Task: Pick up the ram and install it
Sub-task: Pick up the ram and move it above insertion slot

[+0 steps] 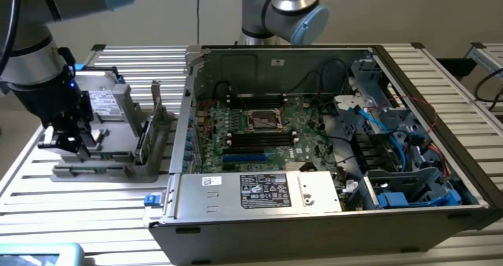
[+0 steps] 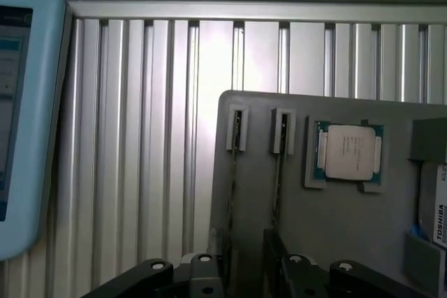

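Silvery aluminium slats with long straight grooves make up the table (image 1: 94, 213), under a plain pale wall. On the exterior view's right sits an open computer case (image 1: 440, 77) of dull grey sheet metal. Inside it are a green motherboard (image 1: 295, 116), black and blue cables, and a boxy metal power supply (image 1: 260, 190) with a printed label.

On the exterior view's left lies a matte grey parts holder (image 1: 94, 170), blocky and moulded. The arm's black gripper (image 1: 67, 139) hangs over its near end. The wrist view shows the gripper (image 2: 244, 277) with its jaws partly open and gripping nothing.

The ram (image 2: 237, 132) stands on edge in a narrow slot of the holder (image 2: 335, 235), seen as a thin dark strip. A second stick (image 2: 282, 132) stands in the slot just beside it. Next along, a square processor (image 2: 348, 151) with a flat metal lid lies in its recess. A hard drive (image 2: 436, 207) shows at the holder's edge.

A smooth light-blue tablet (image 2: 28, 137) with rounded corners rests on the slats. A second grey robot arm (image 1: 283, 10) stands behind the case.
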`<state>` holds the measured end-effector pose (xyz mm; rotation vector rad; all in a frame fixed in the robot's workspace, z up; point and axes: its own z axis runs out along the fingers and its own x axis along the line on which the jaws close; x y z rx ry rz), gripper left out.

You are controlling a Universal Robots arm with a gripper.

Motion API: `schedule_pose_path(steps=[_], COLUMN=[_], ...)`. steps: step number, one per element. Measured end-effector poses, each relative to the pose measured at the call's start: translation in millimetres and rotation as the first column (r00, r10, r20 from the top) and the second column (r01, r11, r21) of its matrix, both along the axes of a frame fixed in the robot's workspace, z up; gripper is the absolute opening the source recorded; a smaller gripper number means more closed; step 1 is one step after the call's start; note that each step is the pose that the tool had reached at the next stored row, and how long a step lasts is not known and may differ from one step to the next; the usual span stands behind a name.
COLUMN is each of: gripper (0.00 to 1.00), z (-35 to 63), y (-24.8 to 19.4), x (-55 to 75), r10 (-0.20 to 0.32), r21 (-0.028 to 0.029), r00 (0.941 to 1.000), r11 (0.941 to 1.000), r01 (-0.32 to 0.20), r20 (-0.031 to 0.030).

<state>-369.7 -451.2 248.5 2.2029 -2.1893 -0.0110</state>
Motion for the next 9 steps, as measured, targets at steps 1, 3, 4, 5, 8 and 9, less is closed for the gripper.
schedule_pose_path(steps=[1, 3, 4, 5, 8, 9], gripper=[0.36, 0.36, 0.36, 0.36, 0.36, 0.36], z=[-1.8, -5.4, -7.2, -9.0, -14.6, -16.4], y=[-0.4, -1.3, -1.8, -2.6, -4.5, -5.2], x=[0.1, 0.2, 0.2, 0.2, 1.1, 1.4], r10=[0.000, -0.002, -0.004, -0.005, -0.006, -0.007], r21=[0.0000, 0.0000, 0.0000, 0.0000, 0.0001, 0.0000], r00=[1.0000, 1.0000, 1.0000, 1.0000, 1.0000, 1.0000], r11=[1.0000, 1.0000, 1.0000, 1.0000, 1.0000, 1.0000], r01=[0.000, 0.002, 0.004, 0.005, 0.006, 0.007], r20=[0.0000, 0.0000, 0.0000, -0.0001, 0.0000, 0.0000])
